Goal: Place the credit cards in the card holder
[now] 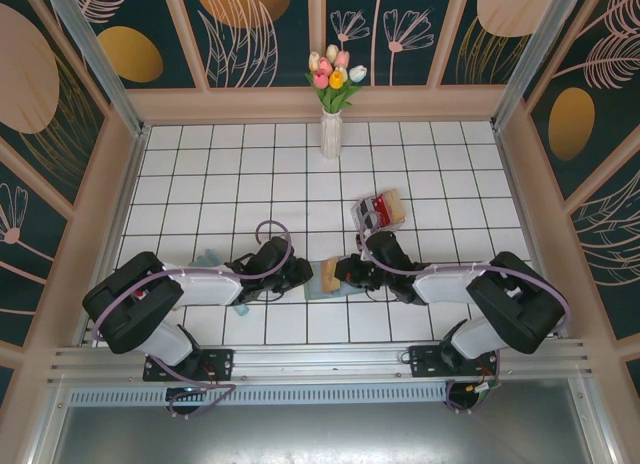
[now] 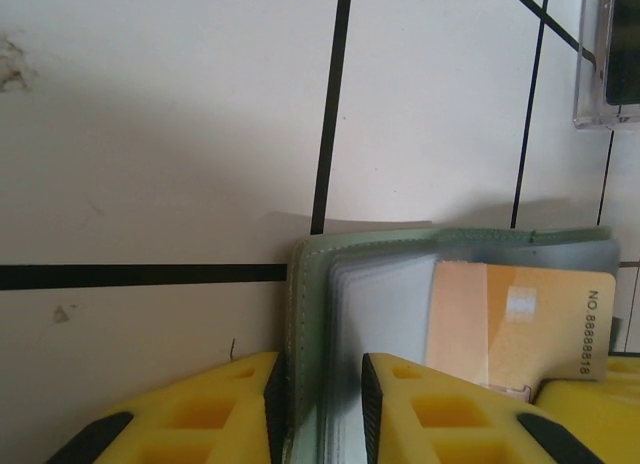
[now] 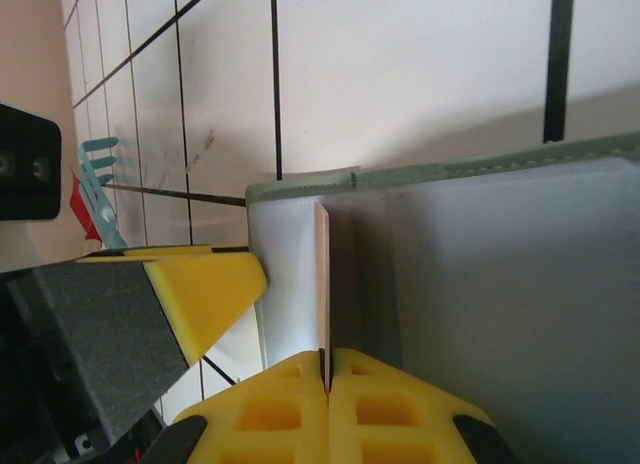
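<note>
On the tiled table (image 1: 200, 164), left gripper (image 2: 320, 369) is open around the wallet's edge, right gripper (image 3: 328, 356) clamps a tan card (image 3: 322, 284) seemingly half-inserted; next, push it squarely home.

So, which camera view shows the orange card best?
The left wrist view: the orange card faces the camera, its number readable. In the right wrist view it stands edge-on in the right gripper. From the top it is a small tan patch.

card holder (image 2: 390, 304): grey-green, blue-grey inside | credit card (image 2: 520, 324): orange-tan | table (image 2: 150, 134): white, black grid
</note>
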